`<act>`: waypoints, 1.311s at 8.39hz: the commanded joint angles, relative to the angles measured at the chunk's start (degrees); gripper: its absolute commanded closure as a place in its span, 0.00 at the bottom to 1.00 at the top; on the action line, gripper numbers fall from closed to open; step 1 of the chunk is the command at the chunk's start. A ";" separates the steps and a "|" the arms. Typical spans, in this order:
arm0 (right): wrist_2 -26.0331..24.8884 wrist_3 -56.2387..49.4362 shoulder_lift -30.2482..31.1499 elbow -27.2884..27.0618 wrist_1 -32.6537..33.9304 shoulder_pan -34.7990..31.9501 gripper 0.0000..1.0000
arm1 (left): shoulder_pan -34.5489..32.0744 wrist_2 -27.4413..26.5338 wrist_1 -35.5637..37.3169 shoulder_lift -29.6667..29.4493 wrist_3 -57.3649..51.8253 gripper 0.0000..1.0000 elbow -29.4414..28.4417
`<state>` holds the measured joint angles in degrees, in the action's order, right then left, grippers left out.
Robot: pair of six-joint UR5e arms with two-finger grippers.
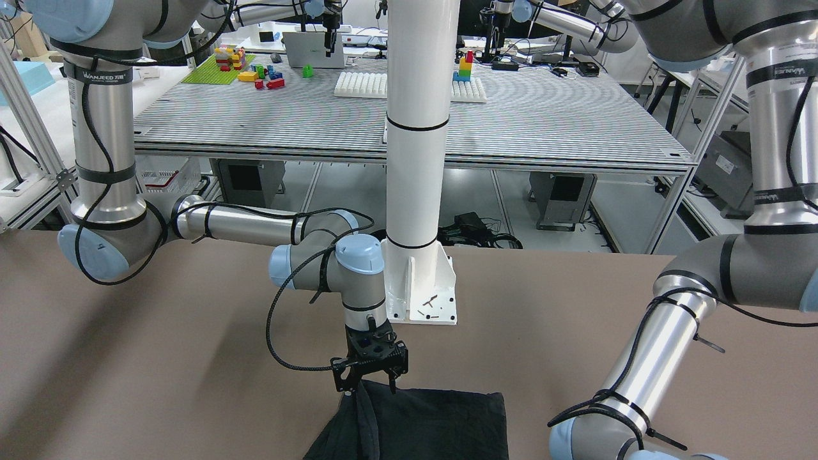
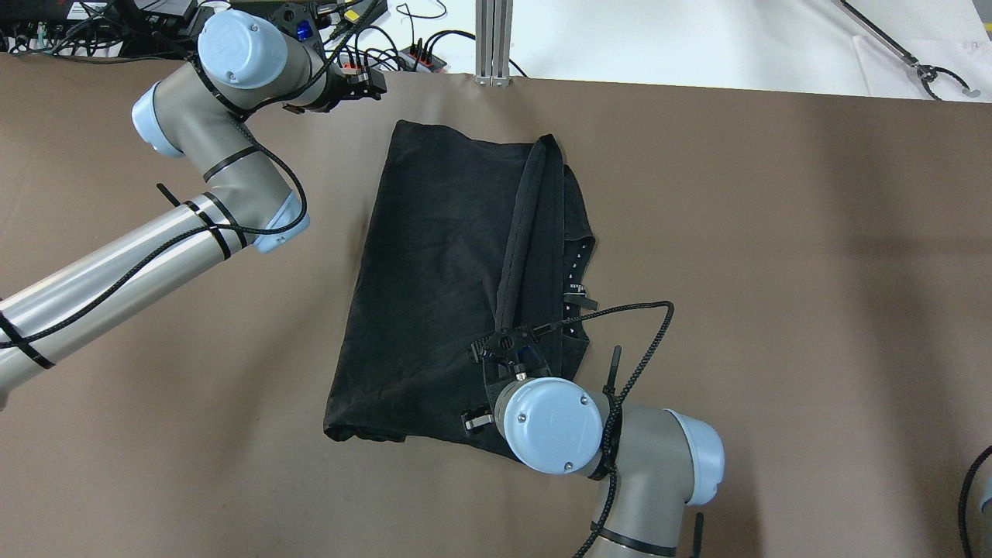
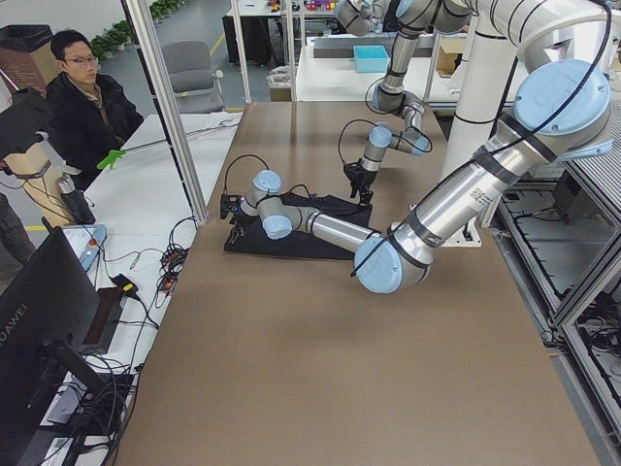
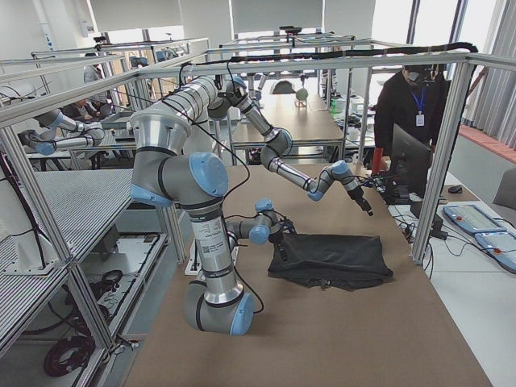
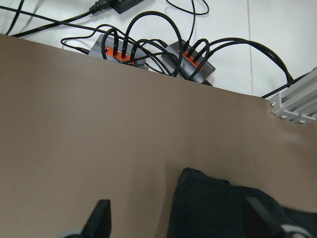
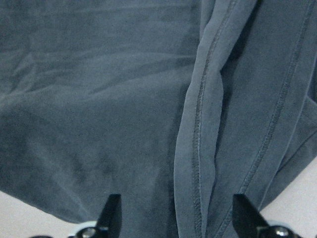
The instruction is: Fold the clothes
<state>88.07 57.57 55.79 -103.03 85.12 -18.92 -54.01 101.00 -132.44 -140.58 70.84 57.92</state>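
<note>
1. Plainly, the right gripper (image 2: pixel 510 342) has its jaws apart, straddling a raised hem ridge (image 2: pixel 521 232) of the clothes (image 2: pixel 434 263). The wrist view does not settle whether the fingertips touch the fabric.
2. Farther off, the left gripper (image 5: pixel 179 210) hangs with its jaws apart and empty, over the clothes' far corner near the table (image 2: pixel 775 271) edge.
3. The clothes lie in the middle of the table, with the strip on the robot's right turned over onto the rest.
4. Handling, as I judge it: light, limp and creased. It will sag and drag when lifted, and a layer could slip from a shallow pinch. The stitched hem or a corner looks the firmest hold.
5. Hidden: the right wrist covers the near edge from overhead, the front view cuts off most of the clothes, and the layers under the flap cannot be counted.
</note>
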 commanded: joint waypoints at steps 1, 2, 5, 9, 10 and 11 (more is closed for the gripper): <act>-0.18 -2.90 -2.87 5.63 -0.04 0.03 0.34 | -0.04 -0.37 -0.01 0.22 0.53 0.06 0.18; -0.36 -3.25 -3.05 6.17 -0.04 0.03 0.37 | -0.04 -0.45 0.16 0.22 0.53 0.06 0.09; -0.44 -4.04 -2.27 5.74 -0.04 0.03 0.45 | -0.04 -0.45 -0.01 1.01 0.79 0.06 0.18; -0.53 -3.86 -1.74 5.30 -0.13 0.11 0.55 | 0.05 -0.45 -0.01 1.01 0.70 0.06 0.09; -0.53 -3.86 -1.74 5.39 -0.13 0.29 0.66 | 0.05 -0.45 0.07 1.01 0.70 0.06 0.09; -0.53 -3.86 -1.74 5.30 -0.13 0.29 0.94 | 0.13 -0.45 0.08 1.01 0.62 0.06 -0.08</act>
<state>87.54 53.67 54.01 -97.63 85.00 -18.73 -53.96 100.55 -132.42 -139.58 71.56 58.00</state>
